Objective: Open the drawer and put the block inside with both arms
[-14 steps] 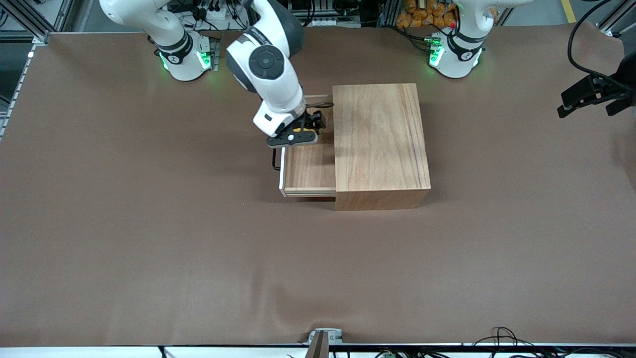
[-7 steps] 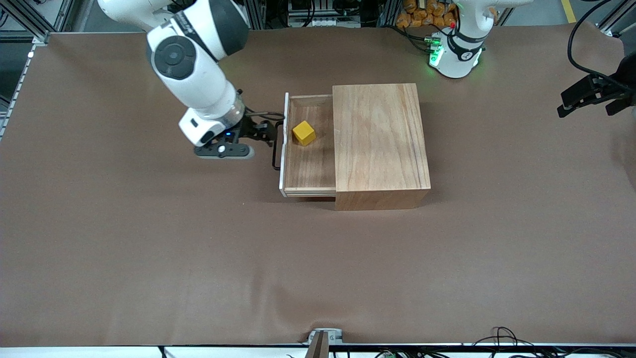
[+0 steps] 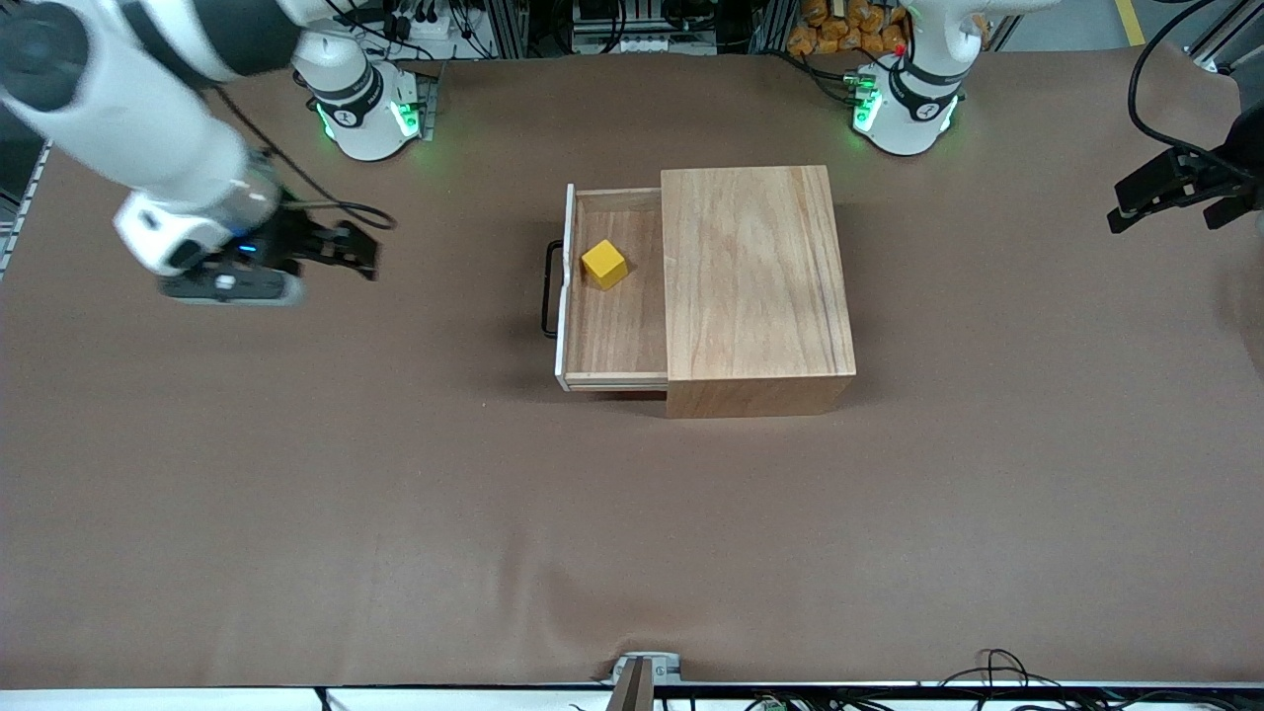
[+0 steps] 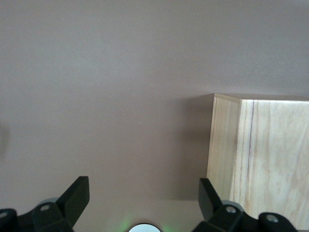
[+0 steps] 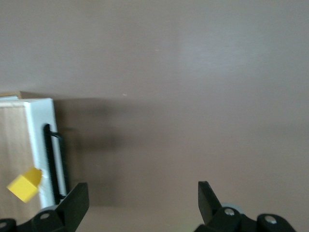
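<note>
Withdrawn from over the drawer (image 3: 612,326), the right gripper (image 3: 336,252) is now held with jaws apart above bare table near its own base. Left inside the open drawer is the block (image 3: 603,264). The left gripper (image 3: 1175,193), jaws apart, waits at its end; placement looks complete.

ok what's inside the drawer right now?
The pulled-out drawer holds one yellow block, resting on the drawer floor in the part farther from the front camera. The rest of the visible floor is bare wood. The part under the wooden box is covered.
</note>
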Robot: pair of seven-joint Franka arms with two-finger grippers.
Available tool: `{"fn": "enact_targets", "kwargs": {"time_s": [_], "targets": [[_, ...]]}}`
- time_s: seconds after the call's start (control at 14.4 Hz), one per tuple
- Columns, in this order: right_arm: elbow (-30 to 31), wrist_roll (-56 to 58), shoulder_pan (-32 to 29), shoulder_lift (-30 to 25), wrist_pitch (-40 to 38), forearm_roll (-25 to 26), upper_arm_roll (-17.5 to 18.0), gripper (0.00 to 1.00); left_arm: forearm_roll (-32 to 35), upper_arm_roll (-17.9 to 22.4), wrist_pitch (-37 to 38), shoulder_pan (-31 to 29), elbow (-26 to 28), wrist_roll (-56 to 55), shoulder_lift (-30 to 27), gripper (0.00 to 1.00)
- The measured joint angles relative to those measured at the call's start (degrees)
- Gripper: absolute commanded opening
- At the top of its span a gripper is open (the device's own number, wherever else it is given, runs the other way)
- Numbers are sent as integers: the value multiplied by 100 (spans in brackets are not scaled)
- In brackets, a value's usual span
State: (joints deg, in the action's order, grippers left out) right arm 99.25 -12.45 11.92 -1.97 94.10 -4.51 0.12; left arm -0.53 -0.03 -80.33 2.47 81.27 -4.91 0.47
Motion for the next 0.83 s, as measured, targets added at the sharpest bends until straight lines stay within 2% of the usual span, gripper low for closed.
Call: {"fn": "enact_targets", "kwargs": {"time_s": [0.21,0.42,0.62,0.83], "targets": [[-94,1207,-861,-210,-511,1,-29,100,0,2,1,2,0,0,0,100],[-541,1503,-1434,-231,-1124,4,-47,100,0,4,2,3,1,0,0,100],[-871,1508,-1737,-243,-1517,9,-75,100,0,4,11,3,1,0,0,100],[-953,1511,-1807,-275,-1596,9,-88,100,0,4,34,3,1,0,0,100]]}}
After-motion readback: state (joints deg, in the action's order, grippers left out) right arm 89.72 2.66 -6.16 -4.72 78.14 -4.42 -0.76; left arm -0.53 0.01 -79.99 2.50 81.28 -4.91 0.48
